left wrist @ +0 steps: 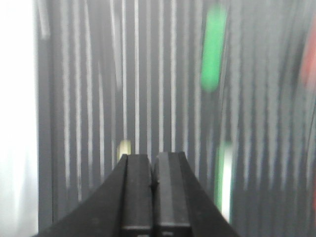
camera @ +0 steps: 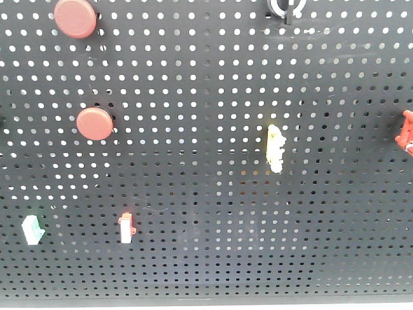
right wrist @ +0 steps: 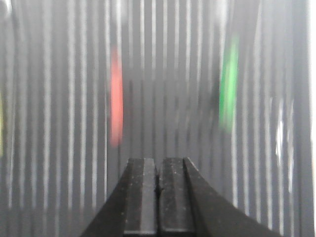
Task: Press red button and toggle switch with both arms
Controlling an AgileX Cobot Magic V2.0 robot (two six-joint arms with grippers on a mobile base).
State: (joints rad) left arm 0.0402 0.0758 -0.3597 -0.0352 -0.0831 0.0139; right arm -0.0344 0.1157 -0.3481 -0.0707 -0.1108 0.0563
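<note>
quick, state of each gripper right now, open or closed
Left gripper: closed, fingers pressed together, holding nothing.
Right gripper: closed, fingers pressed together, holding nothing.

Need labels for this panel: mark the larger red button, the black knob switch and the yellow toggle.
red button (camera: 75,18), front view, centre of its cap.
toggle switch (camera: 284,6), front view, black knob at the frame's top edge.
yellow toggle (camera: 275,148), front view, middle of its lever.

The red button (camera: 75,18) and the toggle switch (camera: 284,6) are cut off by the top edge, a red toggle (camera: 406,132) by the right. Both wrist views blur into vertical streaks; a green smear (left wrist: 213,47) and a red smear (right wrist: 116,96) are perhaps switches.
</note>
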